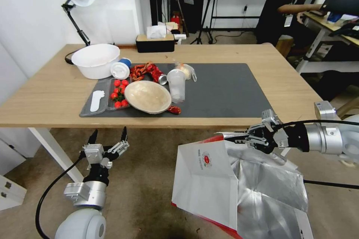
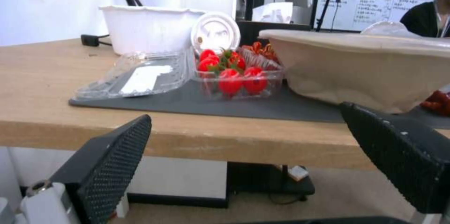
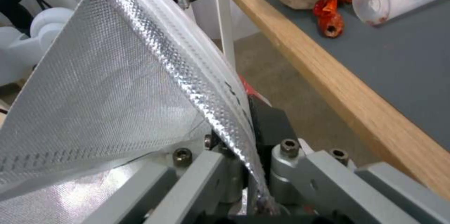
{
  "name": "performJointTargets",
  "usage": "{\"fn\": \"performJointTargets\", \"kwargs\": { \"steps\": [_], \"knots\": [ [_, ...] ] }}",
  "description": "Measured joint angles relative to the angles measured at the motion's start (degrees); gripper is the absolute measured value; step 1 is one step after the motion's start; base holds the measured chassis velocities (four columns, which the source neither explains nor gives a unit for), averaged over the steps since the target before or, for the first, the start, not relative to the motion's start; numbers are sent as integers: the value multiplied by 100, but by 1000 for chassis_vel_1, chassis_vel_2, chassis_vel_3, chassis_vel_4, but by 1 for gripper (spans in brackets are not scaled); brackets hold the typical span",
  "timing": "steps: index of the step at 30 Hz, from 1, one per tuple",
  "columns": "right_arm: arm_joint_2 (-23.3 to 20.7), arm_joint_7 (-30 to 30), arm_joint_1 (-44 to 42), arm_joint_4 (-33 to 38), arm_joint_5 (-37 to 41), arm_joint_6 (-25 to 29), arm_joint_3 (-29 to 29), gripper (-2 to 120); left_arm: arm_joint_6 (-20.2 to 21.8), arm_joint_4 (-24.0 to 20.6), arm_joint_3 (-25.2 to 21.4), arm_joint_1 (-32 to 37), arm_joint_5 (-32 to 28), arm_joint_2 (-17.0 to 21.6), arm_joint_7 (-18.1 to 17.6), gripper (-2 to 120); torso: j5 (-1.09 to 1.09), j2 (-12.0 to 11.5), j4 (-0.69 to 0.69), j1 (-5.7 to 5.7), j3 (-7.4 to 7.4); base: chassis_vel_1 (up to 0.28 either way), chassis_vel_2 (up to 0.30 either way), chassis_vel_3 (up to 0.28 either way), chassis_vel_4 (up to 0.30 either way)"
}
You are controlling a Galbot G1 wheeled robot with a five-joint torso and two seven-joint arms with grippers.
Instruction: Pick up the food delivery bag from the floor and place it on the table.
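The food delivery bag [image 1: 205, 179] hangs tilted just below the table's front edge [image 1: 149, 122], white face with a small red logo toward me and silver foil lining [image 1: 269, 186] open on the right. My right gripper [image 1: 230, 139] is shut on the bag's top rim. In the right wrist view the foil wall [image 3: 117, 76] is pinched in that gripper [image 3: 239, 130], beside the wooden table edge [image 3: 328, 69]. My left gripper [image 1: 108, 140] stands open and empty over the carpeted floor [image 1: 149, 190], under the table edge [image 2: 187, 136], its fingers [image 2: 112, 160] spread wide.
On the dark mat [image 1: 232, 89] stand a wide beige bowl [image 1: 147, 96], a tray of tomatoes [image 1: 119, 94] and a clear cup [image 1: 176, 84]. A white basin [image 1: 96, 59] and tissue box [image 1: 155, 43] sit farther back. A white table leg [image 1: 56, 153] is left of my left gripper.
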Motion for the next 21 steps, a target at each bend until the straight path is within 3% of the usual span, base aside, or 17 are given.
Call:
{"fn": "performJointTargets", "kwargs": {
  "steps": [9, 21],
  "knots": [
    [5, -4, -11, -3, -11, 2, 0, 0, -55, 25, 1, 0, 1, -5, 4, 100, 0, 279, 0, 124, 156, 0, 0, 0, 0],
    [12, 0, -29, -3, -11, 2, 0, 0, -31, 25, 7, 8, 78, 0, 3, 100, 0, 378, 0, 164, 215, 0, 0, 0, 0]
  ]
}}
